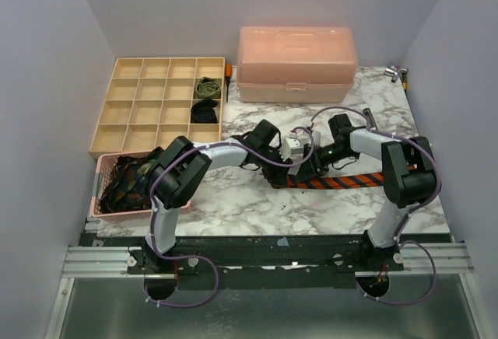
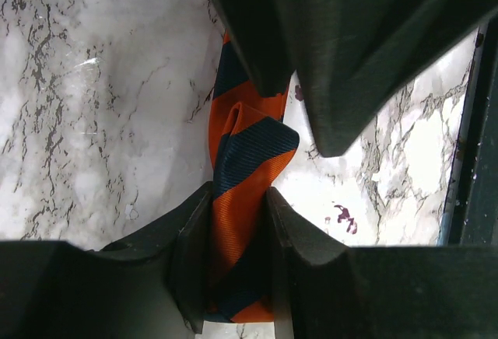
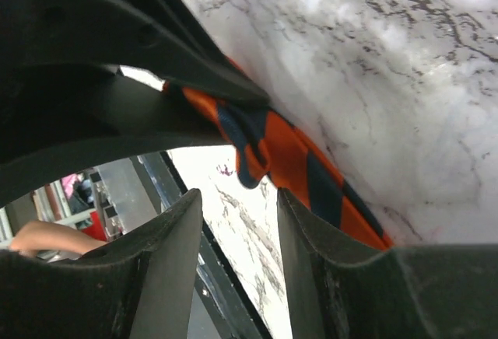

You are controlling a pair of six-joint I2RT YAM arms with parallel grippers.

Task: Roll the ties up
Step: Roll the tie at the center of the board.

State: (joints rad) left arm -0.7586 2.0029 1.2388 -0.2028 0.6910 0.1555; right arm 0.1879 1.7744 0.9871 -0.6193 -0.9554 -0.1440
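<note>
1. Work surface: a marble table (image 1: 257,199). Both arms reach inward and meet near its centre.

2. Striped tie (image 1: 354,179): orange with navy diagonal bands. In the top view it lies flat on the marble, running from the centre toward 3 o'clock. Its centre end sits under the two wrists.

3. Left gripper (image 2: 238,199): clenched on the striped tie. In the left wrist view the fabric is pinched between both fingers (image 2: 191,253) at 6 o'clock. A folded loop of it stands out past the fingertips toward 12 o'clock and rests on the marble.

4. Right gripper (image 3: 238,195): released. In the right wrist view its fingers (image 3: 167,261) stand apart, and bare marble shows through the gap. The folded end of the striped tie lies just past the fingertips, toward 12 o'clock, and is not between them. The left gripper's dark body covers the fabric from 10 o'clock.

5. Other ties:
- An olive tie (image 1: 208,87), rolled, sits in a right-column cell of the compartment tray (image 1: 124,129), at 10 o'clock on the table.
- A black tie (image 1: 205,110), rolled, sits in the cell directly below it.
- Several dark ties (image 1: 128,183) lie heaped in the pink basket (image 1: 99,199) at 9 o'clock.

6. A closed pink case (image 1: 296,63) stands at 12 o'clock.
</note>
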